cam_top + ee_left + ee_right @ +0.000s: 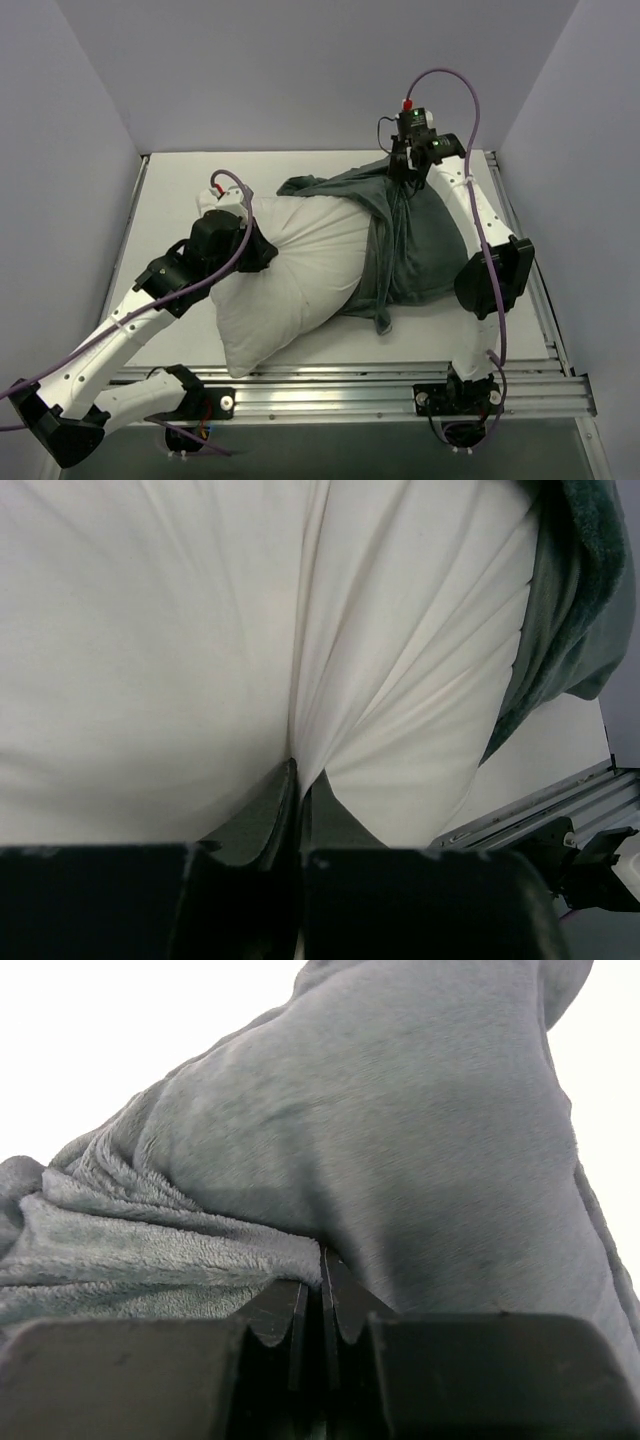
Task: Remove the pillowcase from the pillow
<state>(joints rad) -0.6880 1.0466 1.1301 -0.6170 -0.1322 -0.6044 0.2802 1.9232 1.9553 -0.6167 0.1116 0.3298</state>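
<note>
Desk [170, 195]: white, carrying all items. Pillow [300, 270]: plump, white, lying aslant across the desk's middle, its left and near parts bare. Pillowcase [415, 250]: plush grey-green face outward, bunched over the pillow's right end, a fold trailing along the far edge. Left jaws: together, pinching a creased fold of pillow fabric at its left side. Right jaws: together, clamped on pillowcase fabric at the far right.
</note>
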